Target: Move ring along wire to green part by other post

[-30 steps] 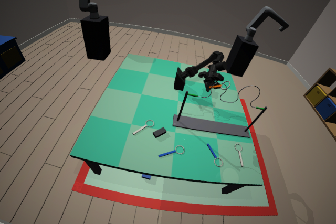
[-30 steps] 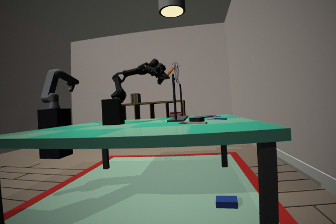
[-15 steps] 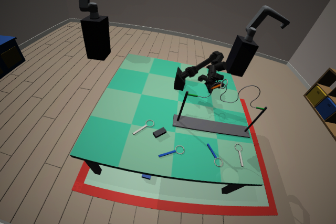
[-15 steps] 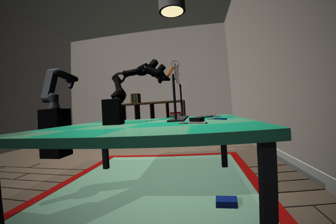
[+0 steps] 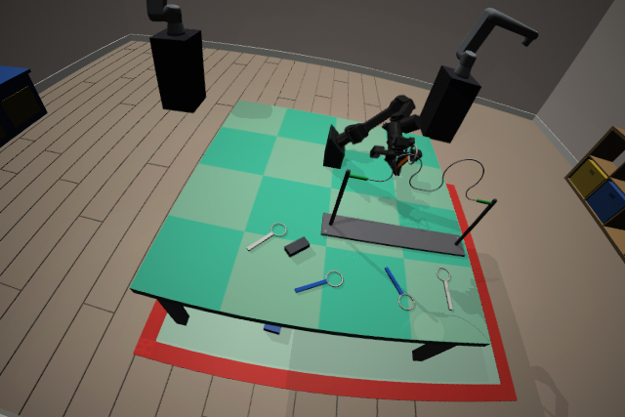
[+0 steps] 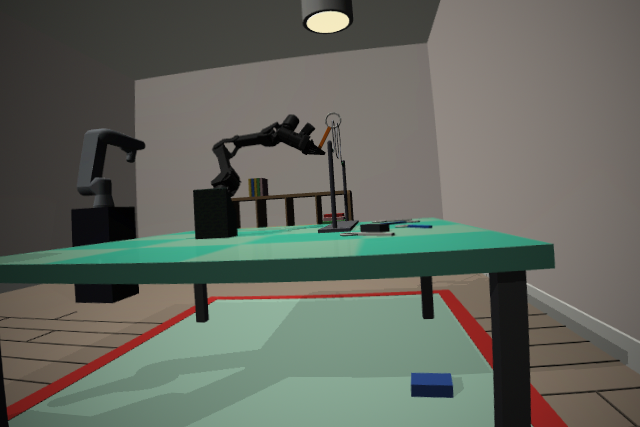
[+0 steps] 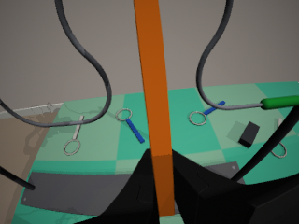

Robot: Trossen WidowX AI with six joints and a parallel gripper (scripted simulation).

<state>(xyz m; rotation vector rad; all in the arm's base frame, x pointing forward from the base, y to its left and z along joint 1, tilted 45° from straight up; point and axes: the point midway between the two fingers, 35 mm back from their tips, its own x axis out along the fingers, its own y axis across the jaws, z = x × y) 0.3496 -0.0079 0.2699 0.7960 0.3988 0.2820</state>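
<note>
Clamped on the orange handle, our gripper holds it between both black fingers, the handle rising straight up out of the grip in the wrist view.

Item: ring. We see it in the exterior view at the upper end of the handle, held high above the table and above the tops of the posts. Whether the wire passes through it we cannot tell from these views.

Item: wire. Thin grey, looping in curves between two green parts, one by the near post, one by the far post. From above, our gripper sits over the stretch just past the first green part, well apart from the second.

Item: dark base plate, carrying both posts.

Item: spare rings on the table, two with white handles and two with blue handles.

Item: small black block, beside the first white-handled ring.

Item: blue block on the floor mat under the table.
</note>
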